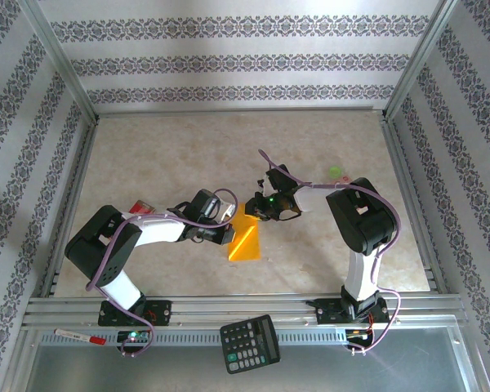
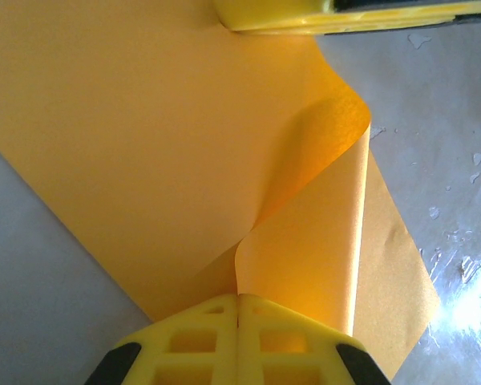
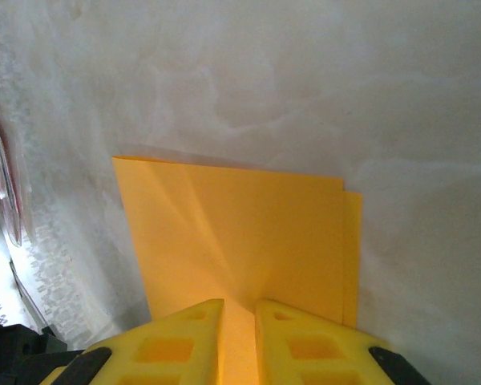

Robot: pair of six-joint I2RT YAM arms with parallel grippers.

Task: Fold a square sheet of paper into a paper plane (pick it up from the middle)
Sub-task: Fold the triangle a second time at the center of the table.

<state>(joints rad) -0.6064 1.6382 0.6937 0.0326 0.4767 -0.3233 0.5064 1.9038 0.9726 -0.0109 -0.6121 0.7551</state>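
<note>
The square sheet of paper [image 1: 247, 238] is orange-yellow and lies between the two arms, doubled over, its two layers slightly offset along one edge [image 3: 351, 241]. It is a folded rectangle, not a paper plane. My left gripper [image 1: 229, 231] is shut on a lifted flap of the sheet [image 2: 305, 241], which curls up from a diagonal bend; its jaws [image 2: 239, 298] meet with the paper pinched between them. My right gripper [image 1: 260, 211] is at the sheet's far end. Its jaws [image 3: 239, 309] stand a little apart over the paper [image 3: 248, 233]. One right finger [image 2: 305, 16] lies across the sheet's top edge.
A black calculator [image 1: 251, 343] sits on the metal ledge at the front. A red-and-white pen [image 1: 80, 336] lies at the front left. A small pink packet [image 1: 141, 207] is behind the left arm, and a green spot [image 1: 336, 172] is at the back right. Patterned walls enclose the table.
</note>
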